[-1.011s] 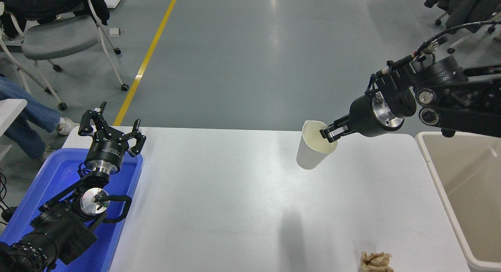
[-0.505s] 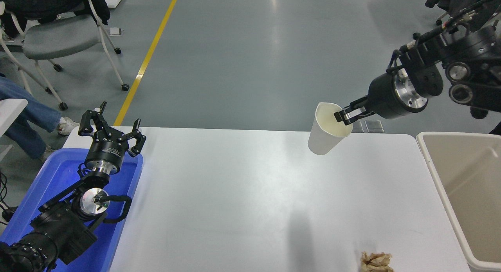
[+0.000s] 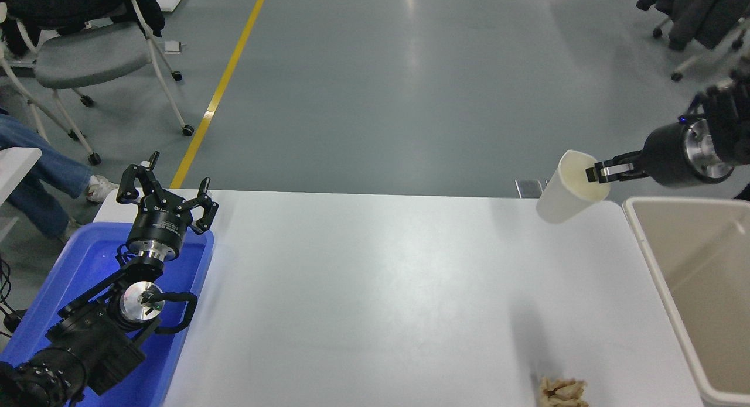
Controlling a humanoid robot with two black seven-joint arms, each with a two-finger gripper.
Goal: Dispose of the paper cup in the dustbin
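Just left of the dustbin [image 3: 644,243], my right gripper [image 3: 596,174] pinched the paper cup [image 3: 563,190] by its rim, tilted, clear of the table [image 3: 375,301].

One high head camera looks forward and down over the white table [image 3: 375,290] from the robot's side.

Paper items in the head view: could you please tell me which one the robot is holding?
The small white paper cup, pinched at its rim by the right gripper and lifted; the crumpled tan paper wad lies untouched on the white table.
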